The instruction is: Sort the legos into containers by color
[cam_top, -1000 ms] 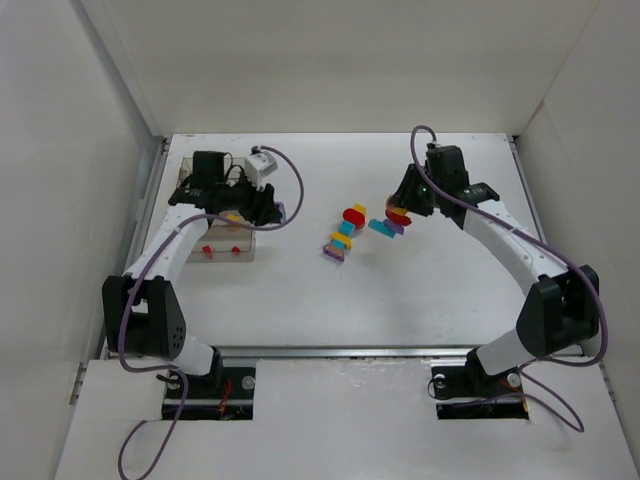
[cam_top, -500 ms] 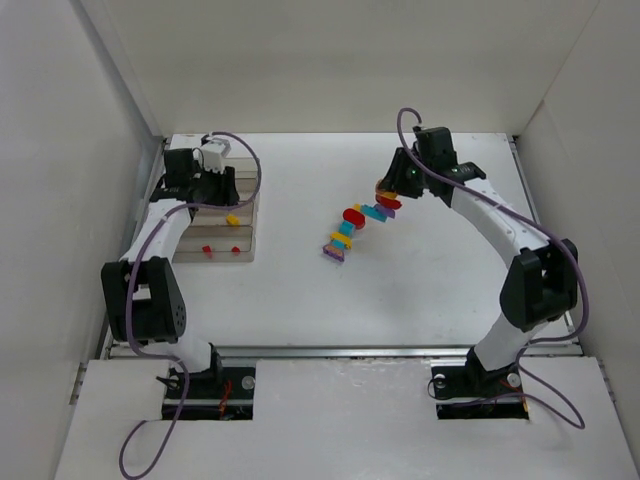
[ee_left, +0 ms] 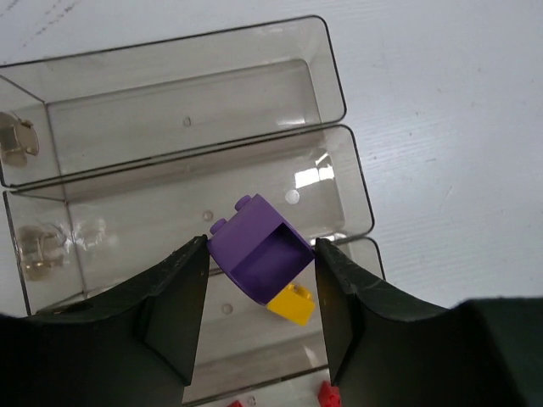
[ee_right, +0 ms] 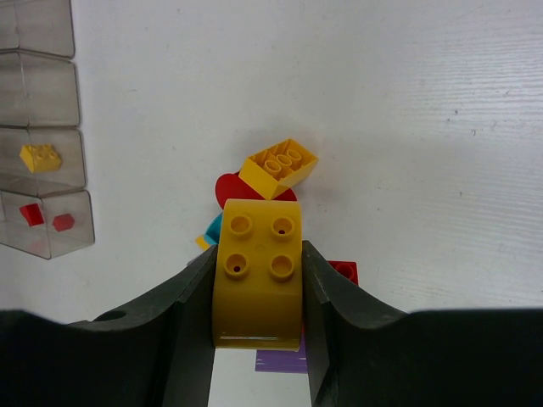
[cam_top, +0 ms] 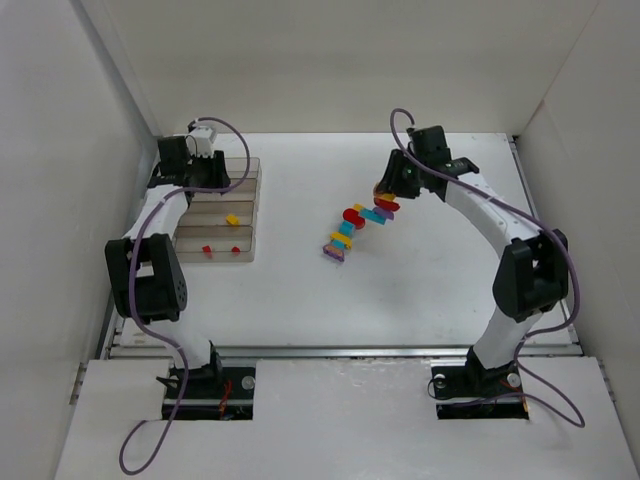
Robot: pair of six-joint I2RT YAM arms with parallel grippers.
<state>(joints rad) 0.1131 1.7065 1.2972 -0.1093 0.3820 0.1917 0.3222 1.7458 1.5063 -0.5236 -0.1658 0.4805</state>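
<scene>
My left gripper (ee_left: pixel 261 264) is shut on a purple lego (ee_left: pixel 253 250) and holds it above the clear smoke-tinted organizer (ee_left: pixel 339 85), over its second compartment from the far end. A yellow lego (ee_left: pixel 293 303) lies in the third compartment and red legos (ee_left: pixel 329 394) in the nearest one. In the top view the left gripper (cam_top: pixel 200 178) is over the organizer's (cam_top: pixel 255 200) far end. My right gripper (ee_right: pixel 257 288) is shut on a yellow four-stud lego (ee_right: pixel 257 271), lifted above the pile of loose legos (cam_top: pixel 350 228).
Under the right gripper lie a yellow brick (ee_right: pixel 278 168) and a red round piece (ee_right: pixel 229 188); a small red brick (ee_right: pixel 344 271), a purple piece (ee_right: pixel 280 363) and a teal piece (ee_right: pixel 212 229) hang joined to the held yellow lego. White walls enclose the table on three sides.
The left gripper has moved from the organizer's right side to over its far end, still carrying the purple lego. The right gripper has shifted slightly back and left above the pile with the yellow lego.
</scene>
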